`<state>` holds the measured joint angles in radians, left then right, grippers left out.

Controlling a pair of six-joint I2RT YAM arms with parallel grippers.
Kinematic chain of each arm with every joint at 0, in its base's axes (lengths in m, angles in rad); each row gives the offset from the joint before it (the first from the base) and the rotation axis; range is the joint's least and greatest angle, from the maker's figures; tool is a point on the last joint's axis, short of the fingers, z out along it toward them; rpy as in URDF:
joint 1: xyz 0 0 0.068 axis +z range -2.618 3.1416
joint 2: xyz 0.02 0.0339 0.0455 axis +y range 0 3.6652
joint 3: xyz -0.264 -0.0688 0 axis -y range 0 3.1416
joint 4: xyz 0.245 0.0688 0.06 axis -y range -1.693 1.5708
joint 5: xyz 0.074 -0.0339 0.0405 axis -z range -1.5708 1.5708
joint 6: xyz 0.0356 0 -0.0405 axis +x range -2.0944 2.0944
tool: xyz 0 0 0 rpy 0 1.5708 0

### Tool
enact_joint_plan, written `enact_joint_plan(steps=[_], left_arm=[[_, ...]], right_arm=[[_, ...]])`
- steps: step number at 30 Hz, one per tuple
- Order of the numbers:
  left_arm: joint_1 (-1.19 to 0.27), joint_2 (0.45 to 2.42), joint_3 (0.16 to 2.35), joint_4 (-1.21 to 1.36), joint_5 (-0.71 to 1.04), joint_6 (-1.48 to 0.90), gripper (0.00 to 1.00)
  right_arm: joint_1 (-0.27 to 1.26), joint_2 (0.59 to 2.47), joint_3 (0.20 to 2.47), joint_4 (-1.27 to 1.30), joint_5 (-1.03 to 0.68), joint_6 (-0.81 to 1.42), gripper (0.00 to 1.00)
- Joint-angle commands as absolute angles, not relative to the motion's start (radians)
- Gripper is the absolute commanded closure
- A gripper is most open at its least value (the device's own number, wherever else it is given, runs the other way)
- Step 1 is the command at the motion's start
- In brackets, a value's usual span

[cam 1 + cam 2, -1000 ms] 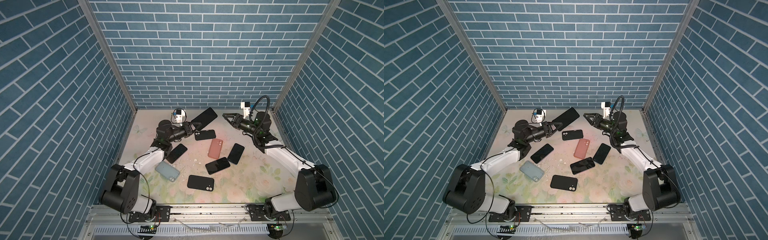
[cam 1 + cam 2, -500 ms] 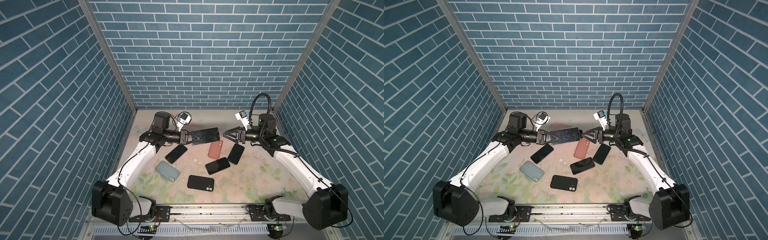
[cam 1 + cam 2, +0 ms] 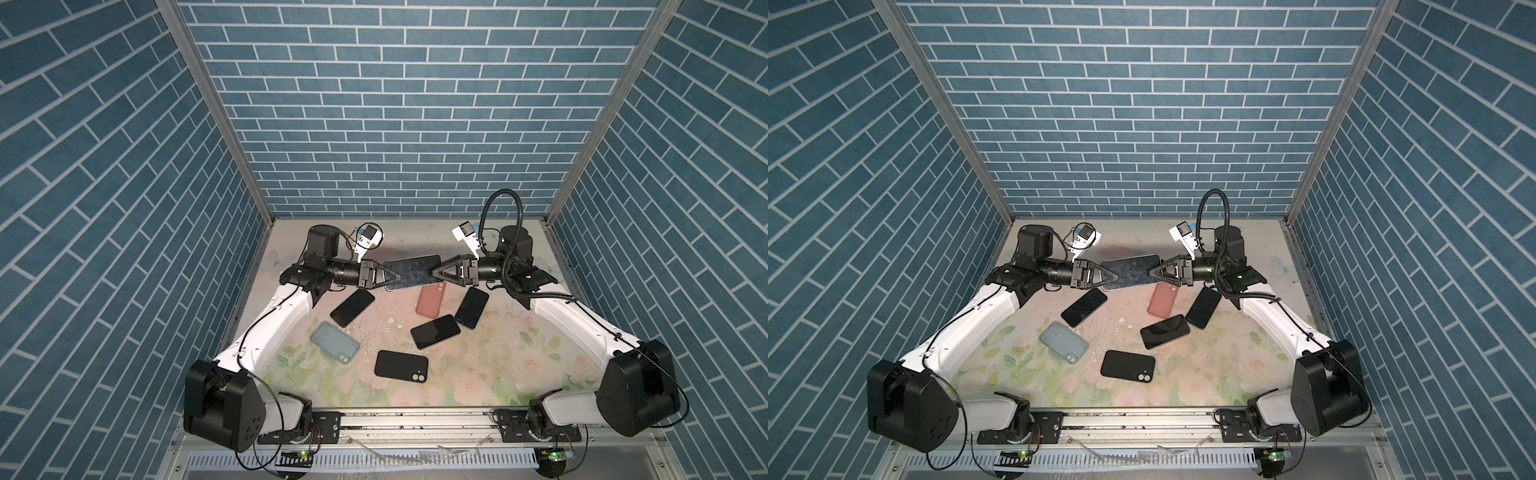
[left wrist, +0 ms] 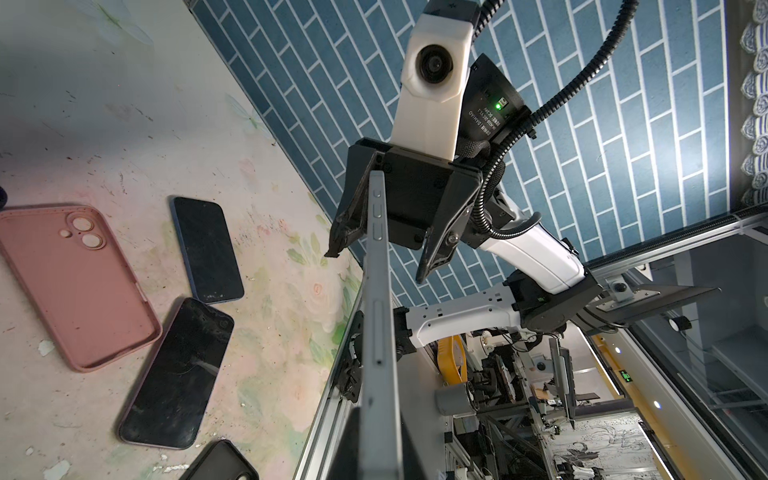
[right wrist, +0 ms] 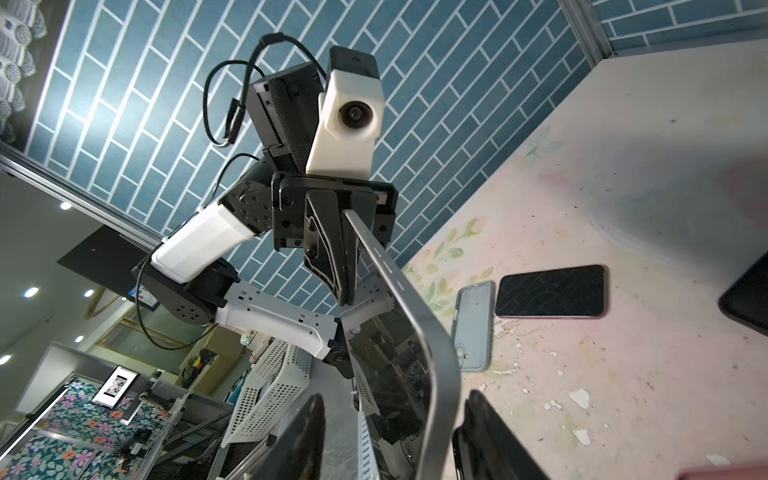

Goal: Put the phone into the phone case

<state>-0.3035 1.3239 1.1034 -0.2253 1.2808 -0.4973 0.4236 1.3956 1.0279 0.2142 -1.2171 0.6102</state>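
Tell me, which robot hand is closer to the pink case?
Right. The right gripper straddles the end of the lifted phone next to the pink case. The left gripper clamps the phone's opposite end, farther from the case.

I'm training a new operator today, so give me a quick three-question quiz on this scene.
1. True or false: the raised phone rests on the table.
2. How many dark phones lie screen-up on the table?
3. Which gripper is clamped on the raised phone? A left gripper, B right gripper, C neither.
Key: 1 false, it hangs between the grippers. 2 three. 3 A; the right gripper's jaws stand open around its other end.
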Motion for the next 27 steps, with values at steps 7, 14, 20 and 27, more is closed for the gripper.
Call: enact_joint_plan(steps=[7,14,20,27], left_arm=[[-0.300,1.324,1.083,-0.123,1.331,-0.530,1.00],[-0.300,1.344,1.078,-0.032,1.325,-0.592,1.00],[-0.300,1.356,1.077,-0.013,1.331,-0.601,1.00],[-0.293,1.353,1.070,0.002,1.269,-0.606,0.71]], right_arm=[[0.439,1.461,1.035,0.573,-1.288,0.860,0.61],[0.455,1.503,1.024,0.734,-1.310,0.977,0.77],[0.455,1.529,1.018,0.841,-1.323,1.060,0.87],[0.453,1.529,1.015,0.859,-1.325,1.077,1.00]])
